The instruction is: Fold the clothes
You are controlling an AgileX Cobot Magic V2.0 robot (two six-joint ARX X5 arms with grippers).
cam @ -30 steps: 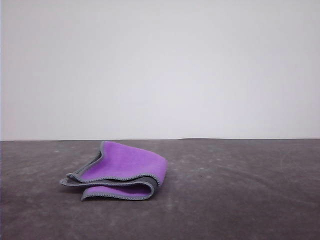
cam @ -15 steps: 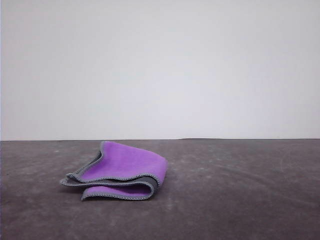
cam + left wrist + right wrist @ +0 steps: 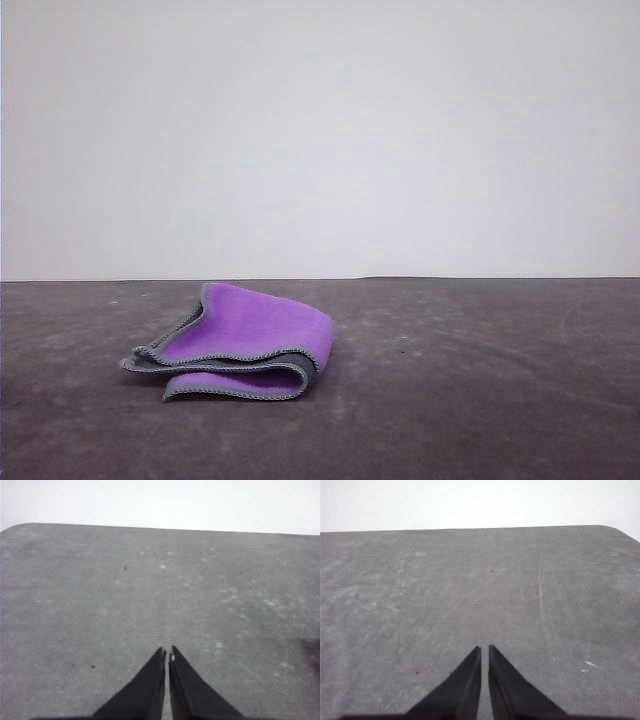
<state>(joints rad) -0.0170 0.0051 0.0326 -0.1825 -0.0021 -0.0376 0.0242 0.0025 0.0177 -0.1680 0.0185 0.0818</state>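
The left gripper (image 3: 167, 654) has its 2 black fingers drawn together until only a hairline slit shows between the tips, and it grips nothing; ahead of it lies bare, scuffed grey table (image 3: 100, 590). A dark smudge sits at the edge of that wrist view, off to the side of the fingers, too blurred to name.

The cloth (image 3: 235, 345) rests on the table left of centre in the front view, folded over itself into a loose bundle. Purple faces up on the top layer, a dark grey band wraps the fold at its near right, and the light stitched edging runs along the open layers at its left. It does not lie flat: the upper layer arches and the lower edges splay out. From these pictures I cannot tell how far it sits from either set of fingertips.

The right gripper (image 3: 485, 649) is likewise all but closed on nothing, with worn table in front of it.

The folding still looks to be done. Fingers this nearly closed can take no hem; coming down on the bundle like that would likely push it across the table or squash it. The springy arch may also let the top layer slide open, and pinching 1 layer alone would peel the fold apart.
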